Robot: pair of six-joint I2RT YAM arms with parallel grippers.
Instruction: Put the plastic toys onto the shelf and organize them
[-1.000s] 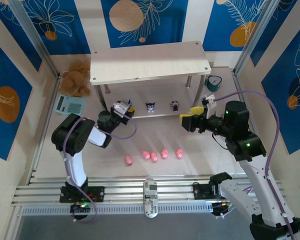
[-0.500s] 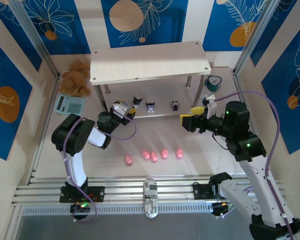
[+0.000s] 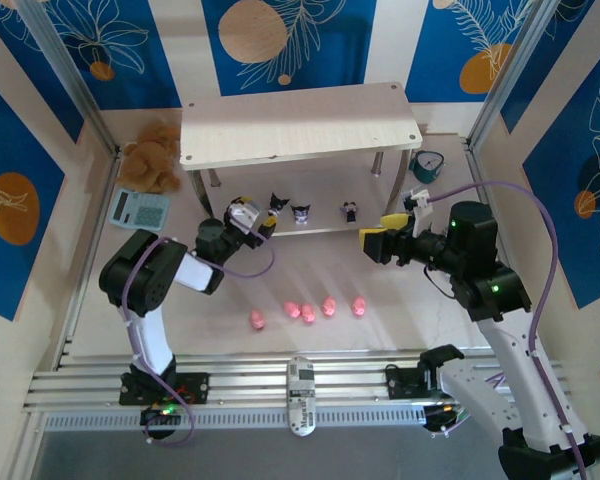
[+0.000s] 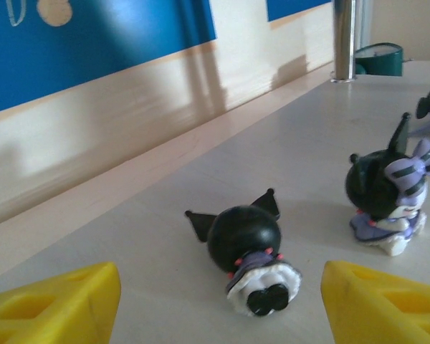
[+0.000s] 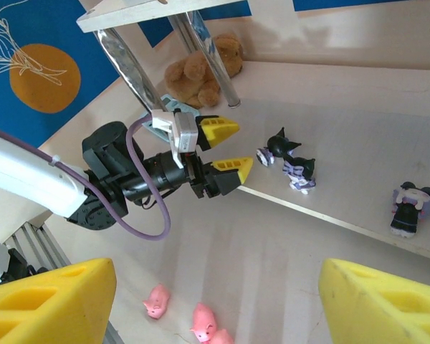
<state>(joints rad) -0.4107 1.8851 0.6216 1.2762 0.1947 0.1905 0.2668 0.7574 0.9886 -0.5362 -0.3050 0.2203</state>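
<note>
The left gripper stands wide and empty at the pale wood-grain two-tier shelf. Between its fingers, on the lower board, a small black plastic figurine lies toppled. Better to stand it upright.

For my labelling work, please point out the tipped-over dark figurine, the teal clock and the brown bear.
tipped-over dark figurine (image 4: 244, 238), left wrist view, its round black head.
teal clock (image 3: 427, 166), top view, its face.
brown bear (image 3: 152, 165), top view, its body.

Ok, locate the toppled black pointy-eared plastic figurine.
Right wrist view: the toppled figurine lies on the pale shelf's lower board, just beyond the open left gripper, left of an upright black figurine.
</note>
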